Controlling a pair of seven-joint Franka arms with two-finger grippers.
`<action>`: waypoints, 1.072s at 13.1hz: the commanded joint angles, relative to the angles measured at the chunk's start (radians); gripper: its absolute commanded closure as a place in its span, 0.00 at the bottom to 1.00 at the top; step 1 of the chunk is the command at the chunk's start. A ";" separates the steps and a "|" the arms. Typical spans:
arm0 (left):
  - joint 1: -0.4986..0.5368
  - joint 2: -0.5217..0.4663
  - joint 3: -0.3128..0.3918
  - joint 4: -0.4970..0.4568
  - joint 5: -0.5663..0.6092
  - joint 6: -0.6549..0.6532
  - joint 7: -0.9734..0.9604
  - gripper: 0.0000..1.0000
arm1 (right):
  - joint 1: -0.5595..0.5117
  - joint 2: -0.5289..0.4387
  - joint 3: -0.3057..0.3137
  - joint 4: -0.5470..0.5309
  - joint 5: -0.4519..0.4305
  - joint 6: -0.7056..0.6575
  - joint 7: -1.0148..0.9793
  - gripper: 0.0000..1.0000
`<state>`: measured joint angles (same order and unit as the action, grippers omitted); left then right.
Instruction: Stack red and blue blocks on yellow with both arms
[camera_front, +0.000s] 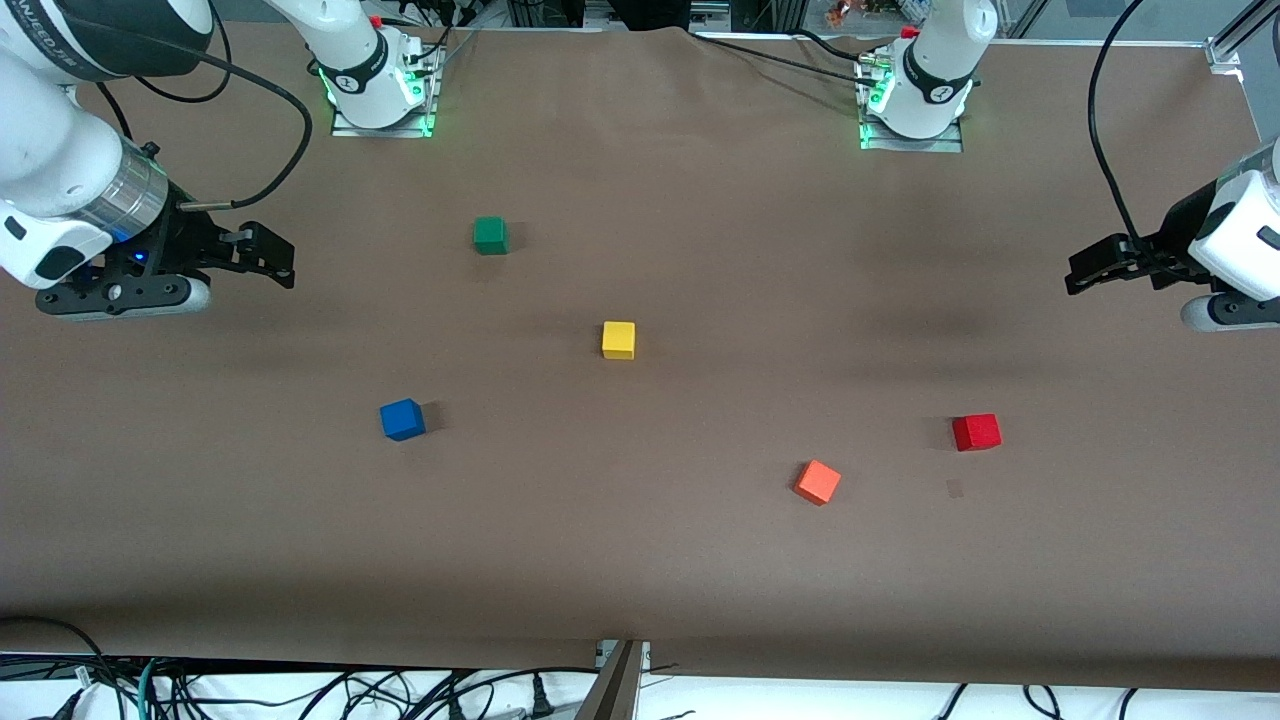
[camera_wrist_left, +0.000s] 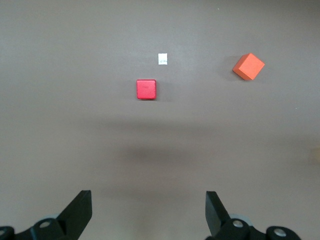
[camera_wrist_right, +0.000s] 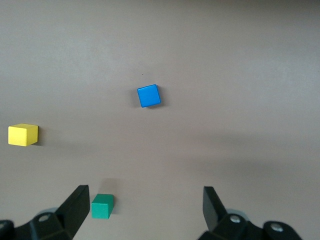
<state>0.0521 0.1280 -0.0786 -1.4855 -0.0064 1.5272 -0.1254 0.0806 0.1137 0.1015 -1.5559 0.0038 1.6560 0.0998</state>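
Note:
The yellow cube sits alone near the table's middle. The blue block lies nearer the front camera, toward the right arm's end. The red block rests toward the left arm's end. My right gripper hangs open and empty over the table's right-arm end. At the other end my left gripper hovers over bare table, also open and empty. Neither gripper touches a block.
A green cube stands closer to the robot bases than the yellow one. An orange-red cube lies turned, beside the red block. A small paper tag is on the brown table cover.

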 joint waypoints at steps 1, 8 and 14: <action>0.005 0.015 0.000 0.034 -0.015 -0.021 0.001 0.00 | 0.004 0.001 0.001 0.019 -0.015 -0.013 0.009 0.00; 0.003 0.021 -0.001 0.036 -0.014 -0.019 0.000 0.00 | 0.004 0.001 0.000 0.019 -0.015 -0.015 0.009 0.00; 0.061 0.162 0.000 0.037 -0.004 0.016 0.004 0.00 | 0.004 0.001 0.001 0.019 -0.015 -0.015 0.009 0.00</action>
<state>0.0972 0.2128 -0.0755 -1.4860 -0.0062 1.5328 -0.1258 0.0806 0.1137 0.1015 -1.5558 0.0038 1.6560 0.0998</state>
